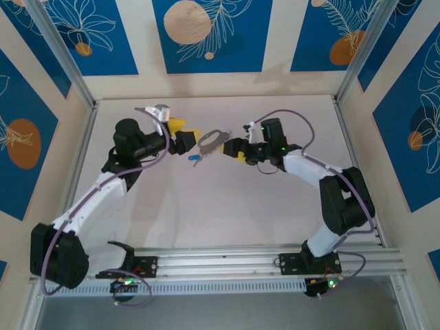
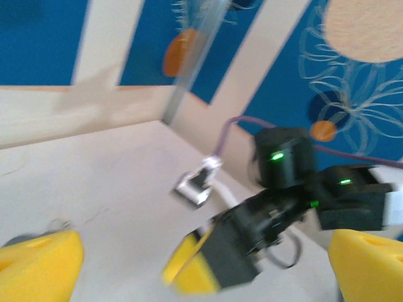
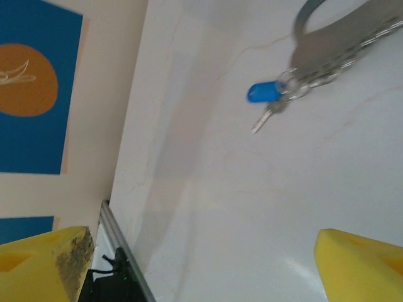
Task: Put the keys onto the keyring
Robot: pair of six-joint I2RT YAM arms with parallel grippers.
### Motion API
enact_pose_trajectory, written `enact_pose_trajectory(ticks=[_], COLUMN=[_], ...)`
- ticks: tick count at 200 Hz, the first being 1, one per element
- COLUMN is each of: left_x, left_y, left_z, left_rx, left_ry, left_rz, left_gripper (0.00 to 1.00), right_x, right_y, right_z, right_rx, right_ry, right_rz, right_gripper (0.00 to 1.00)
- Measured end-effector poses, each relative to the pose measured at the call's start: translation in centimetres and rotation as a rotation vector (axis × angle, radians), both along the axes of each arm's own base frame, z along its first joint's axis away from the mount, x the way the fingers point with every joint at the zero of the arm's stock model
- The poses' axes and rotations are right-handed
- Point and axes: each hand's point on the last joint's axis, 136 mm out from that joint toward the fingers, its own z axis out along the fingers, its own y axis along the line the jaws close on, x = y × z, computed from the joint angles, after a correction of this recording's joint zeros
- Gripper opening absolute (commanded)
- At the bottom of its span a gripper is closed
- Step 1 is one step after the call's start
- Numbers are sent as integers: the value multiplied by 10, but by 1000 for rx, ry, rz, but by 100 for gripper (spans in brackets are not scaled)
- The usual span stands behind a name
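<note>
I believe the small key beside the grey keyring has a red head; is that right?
Not quite: the small key beside the grey keyring has a blue head, not a red one. The right wrist view shows it plainly.

Lab test booth: aluminium frame [image 1: 62, 55], blue patterned panels [image 1: 240, 41].
</note>
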Motion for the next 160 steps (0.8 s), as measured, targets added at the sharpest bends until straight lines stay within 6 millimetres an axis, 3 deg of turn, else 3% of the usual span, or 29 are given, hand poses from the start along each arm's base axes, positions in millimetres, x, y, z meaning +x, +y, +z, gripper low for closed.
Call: enact_pose_trajectory(ticks=[44, 78, 107, 119, 160], left_x=[10, 17, 12, 10, 7], left_y=[59, 106, 137, 149, 183], left_z=[-49, -105, -147, -157, -171], left_rx=[181, 304, 354, 375, 476], left_ry=[-25, -11, -20, -22, -63], left_rz=[331, 531, 645, 686, 806], left_gripper=[100, 100, 100, 100, 100], right_x=[11, 15, 20, 18, 11], right_y=[-71, -124, -162, -175, -212], right_z=[4, -8, -14, -17, -39], right_rx=[-90, -160, -228, -267, -424], right_ry=[-66, -58, -80, -112, -207], right_rz=[-180, -329, -467, -524, -664], right_gripper=[92, 92, 93, 100, 99])
